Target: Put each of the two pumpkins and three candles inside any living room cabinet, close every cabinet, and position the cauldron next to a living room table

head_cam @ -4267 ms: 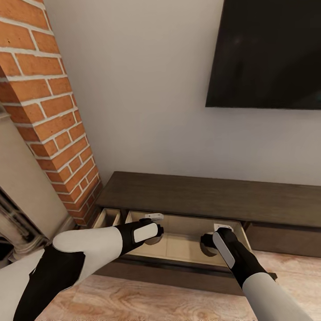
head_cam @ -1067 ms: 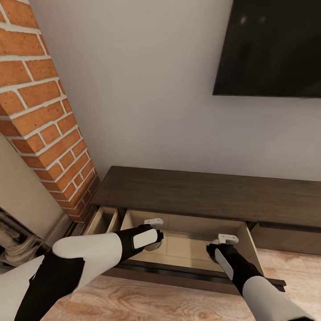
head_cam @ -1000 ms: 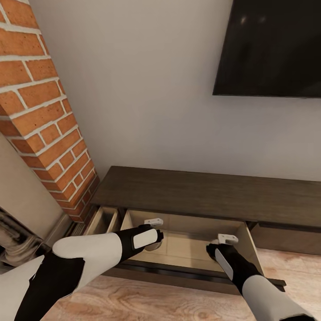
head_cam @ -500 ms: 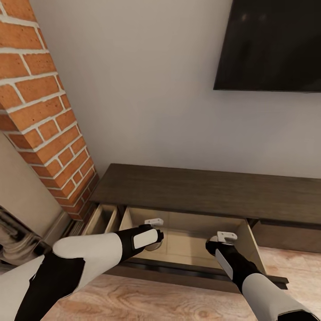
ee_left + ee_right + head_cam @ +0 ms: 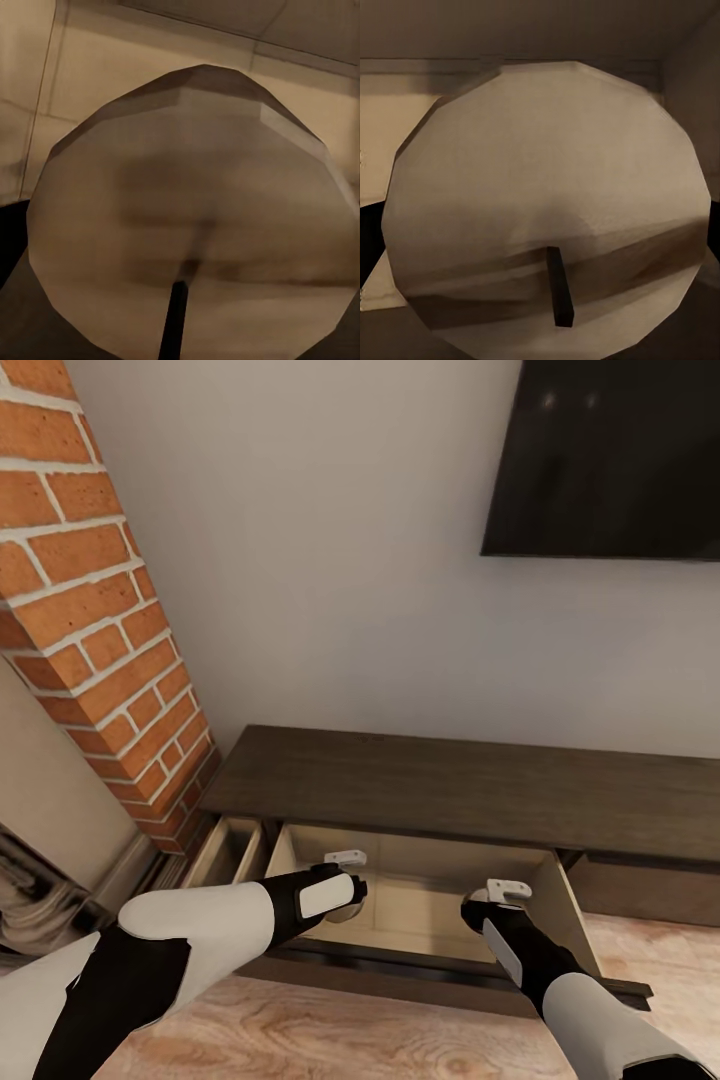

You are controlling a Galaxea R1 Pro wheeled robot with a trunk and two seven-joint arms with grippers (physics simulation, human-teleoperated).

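Note:
The dark-brown cabinet [image 5: 450, 785] has its wide drawer [image 5: 420, 860] pulled out, showing a pale tan interior. My left gripper [image 5: 345, 872] hangs over the drawer's left part, shut on a tan candle [image 5: 346, 908]. In the left wrist view, that candle's [image 5: 187, 217] round top and dark wick sit close to the camera. My right gripper [image 5: 503, 890] reaches into the drawer's right part, shut on another candle [image 5: 470, 913]. This second candle [image 5: 547, 202] shows in the right wrist view. Both pairs of fingers are partly hidden by the candles.
A brick fireplace column [image 5: 90, 610] stands close at the left. A narrow open compartment [image 5: 228, 850] lies beside the drawer. A black TV [image 5: 610, 460] hangs on the wall above. The cabinet's right drawer front [image 5: 640, 890] is shut. Wooden floor [image 5: 330, 1030] lies in front.
The view has shifted a little, so the camera moved. Since four seconds ago my right gripper has gone slightly deeper into the drawer; in the last second both arms stay nearly still.

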